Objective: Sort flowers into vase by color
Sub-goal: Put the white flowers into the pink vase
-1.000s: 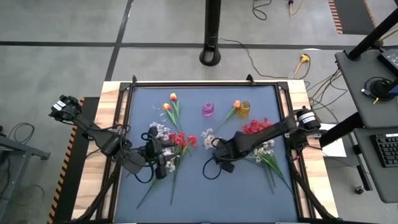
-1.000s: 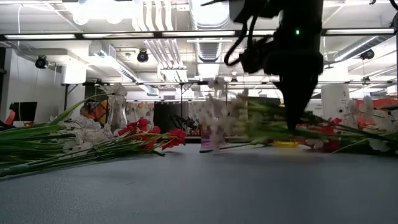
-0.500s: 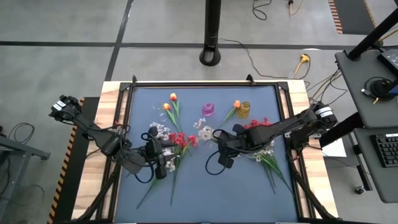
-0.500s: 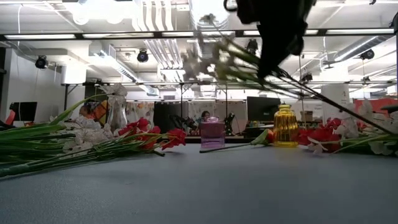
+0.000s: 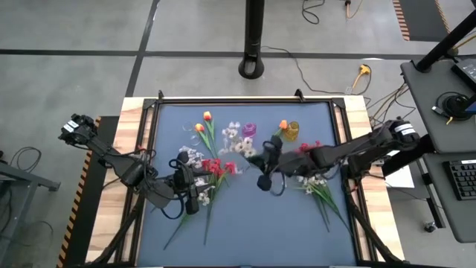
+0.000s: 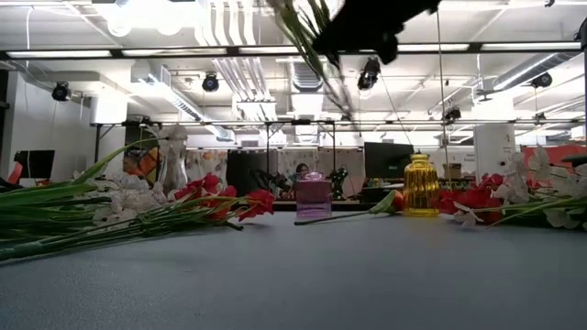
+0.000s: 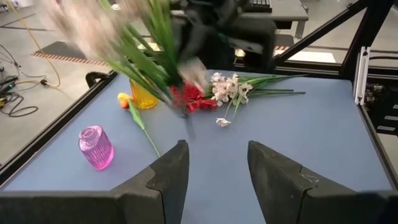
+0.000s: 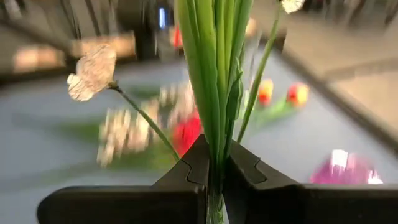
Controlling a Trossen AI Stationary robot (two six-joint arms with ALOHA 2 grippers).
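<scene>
Right gripper [image 5: 266, 158] near table centre, jaws clenched on stems of white spray [image 5: 236, 139], lifted off the mat; blossoms point toward 10 o'clock, just beside pink vase [image 5: 249, 130]. Yellow vase [image 5: 291, 131] at 3 o'clock of it. Left gripper [image 5: 199, 184] jaws apart, empty, over red flowers [image 5: 216, 168].

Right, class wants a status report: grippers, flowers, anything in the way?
Right gripper shut on white spray, lifted near pink vase. Left gripper open, high by red flowers. Nothing between spray and vase.
</scene>
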